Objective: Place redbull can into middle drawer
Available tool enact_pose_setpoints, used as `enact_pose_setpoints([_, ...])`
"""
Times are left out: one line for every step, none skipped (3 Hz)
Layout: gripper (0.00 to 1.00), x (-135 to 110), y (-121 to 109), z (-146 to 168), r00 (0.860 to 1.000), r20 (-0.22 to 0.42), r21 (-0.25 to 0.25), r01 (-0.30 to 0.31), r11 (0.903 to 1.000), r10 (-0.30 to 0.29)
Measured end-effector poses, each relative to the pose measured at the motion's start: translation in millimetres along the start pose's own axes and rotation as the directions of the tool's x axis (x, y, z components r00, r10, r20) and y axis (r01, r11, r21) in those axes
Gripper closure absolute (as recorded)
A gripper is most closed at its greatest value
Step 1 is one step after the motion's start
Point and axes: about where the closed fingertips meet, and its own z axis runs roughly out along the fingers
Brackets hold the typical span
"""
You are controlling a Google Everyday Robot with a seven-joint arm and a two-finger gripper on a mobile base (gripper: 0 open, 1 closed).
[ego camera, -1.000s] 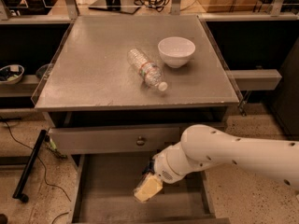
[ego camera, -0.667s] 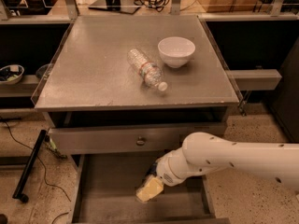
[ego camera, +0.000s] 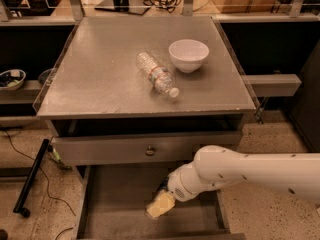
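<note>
The middle drawer is pulled out at the bottom of the cabinet, a wide grey box with a bare floor. My white arm reaches in from the right. The gripper, with its pale yellowish tip, hangs low over the middle of the drawer floor. The redbull can is held in the gripper.
A grey drawer front with a brass knob sits shut just above my arm. A clear plastic bottle lies on the cabinet top beside a white bowl. A black pole and cables lie on the floor at the left.
My upper arm has sunk a little toward the drawer. The gripper has edged slightly right and stays low over the drawer floor.
</note>
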Motion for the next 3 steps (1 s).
enact_pose_setpoints([1.00, 22.4, -12.6, 32.2, 0.998, -0.056, 0.010, -0.034, 0.9994, 0.035])
enact_pose_setpoints([1.00, 22.5, -12.6, 32.3, 0.998, -0.057, 0.010, -0.034, 0.9994, 0.035])
enact_pose_setpoints([1.00, 30.3, -13.4, 43.8, 0.997, -0.059, -0.008, -0.059, 0.9982, 0.058])
